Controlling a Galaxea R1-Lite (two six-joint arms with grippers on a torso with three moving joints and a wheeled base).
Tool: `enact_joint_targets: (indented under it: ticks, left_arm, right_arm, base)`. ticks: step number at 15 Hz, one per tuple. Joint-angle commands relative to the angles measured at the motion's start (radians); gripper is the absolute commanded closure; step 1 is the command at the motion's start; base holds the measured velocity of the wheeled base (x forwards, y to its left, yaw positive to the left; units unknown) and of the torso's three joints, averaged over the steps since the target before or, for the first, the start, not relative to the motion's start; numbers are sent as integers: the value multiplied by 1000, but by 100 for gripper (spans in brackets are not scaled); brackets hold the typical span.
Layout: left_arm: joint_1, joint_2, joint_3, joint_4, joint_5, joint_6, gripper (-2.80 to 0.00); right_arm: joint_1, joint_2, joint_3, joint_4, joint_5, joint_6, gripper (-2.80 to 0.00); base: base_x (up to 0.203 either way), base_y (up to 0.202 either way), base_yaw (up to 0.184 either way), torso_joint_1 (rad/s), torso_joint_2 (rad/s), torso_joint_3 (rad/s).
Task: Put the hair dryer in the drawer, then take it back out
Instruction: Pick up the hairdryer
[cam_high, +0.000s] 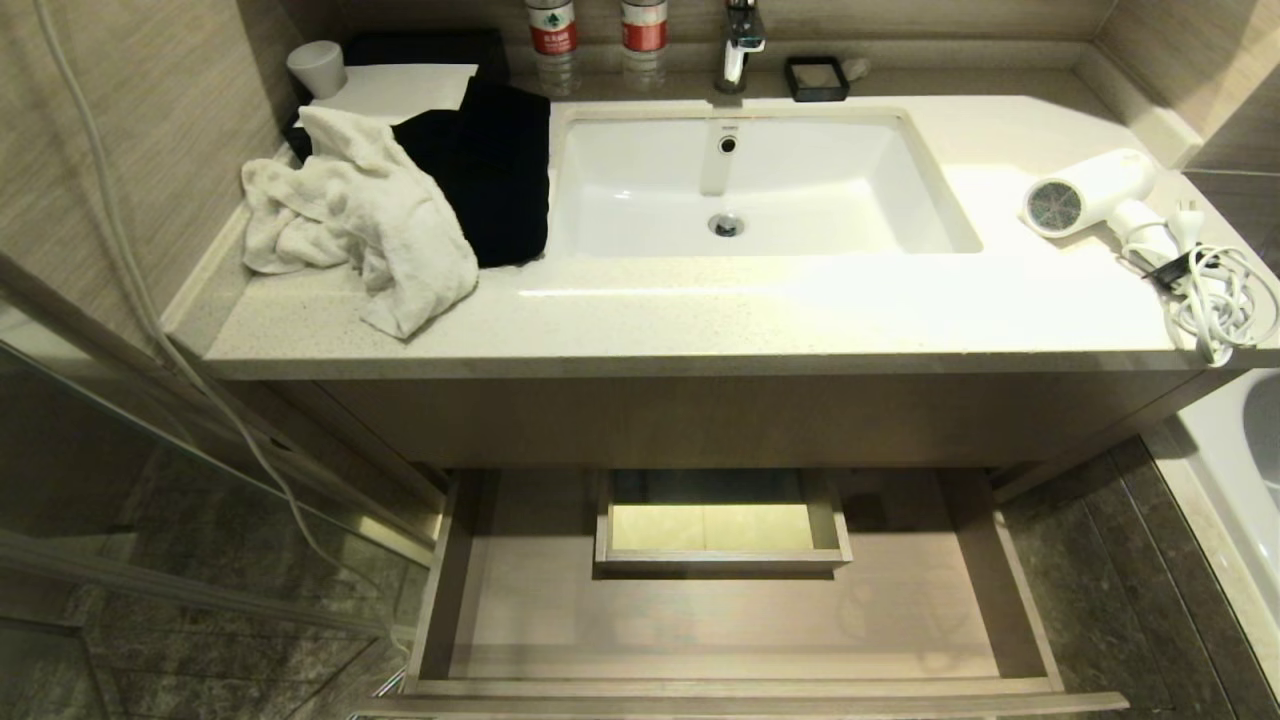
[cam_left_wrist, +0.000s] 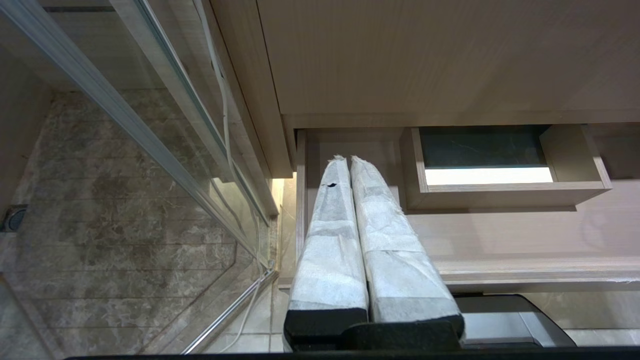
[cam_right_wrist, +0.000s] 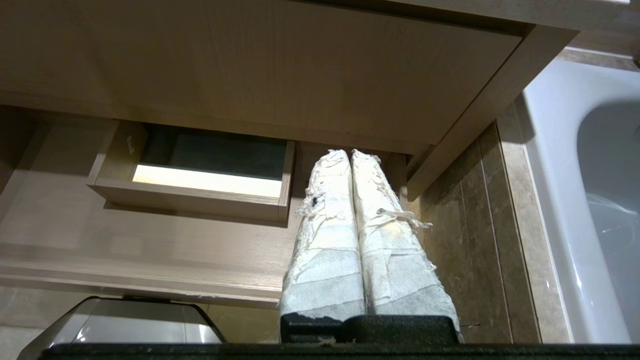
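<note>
Hair dryer (cam_high: 1090, 192) is lying on the tabletop (cam_high: 700, 310), right of the sink (cam_high: 750, 190), grille facing the basin, with its bundled cord (cam_high: 1215, 300) sitting at the front right edge. Drawer (cam_high: 1020, 600) is standing open and holding nothing. Left gripper (cam_left_wrist: 348, 161) and right gripper (cam_right_wrist: 348, 155) are both hanging low by the drawer, fingers pressed together, gripping nothing. Risks: loose cord snagging on the tabletop edge or trailing outside the drawer; smooth round barrel slipping in the pinch.
</note>
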Motion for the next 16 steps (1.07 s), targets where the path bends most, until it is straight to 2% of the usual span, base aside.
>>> enact_joint_targets:
  ticks: [1, 16]
  left_arm:
    - [0, -2, 0, 0, 0, 0, 0]
    - [0, -2, 0, 0, 1, 10, 0]
  right_arm:
    - [0, 0, 2, 0, 0, -2, 0]
    - [0, 0, 2, 0, 0, -5, 0]
  base:
    - [0, 0, 0, 0, 0, 0]
    - [0, 0, 0, 0, 0, 0]
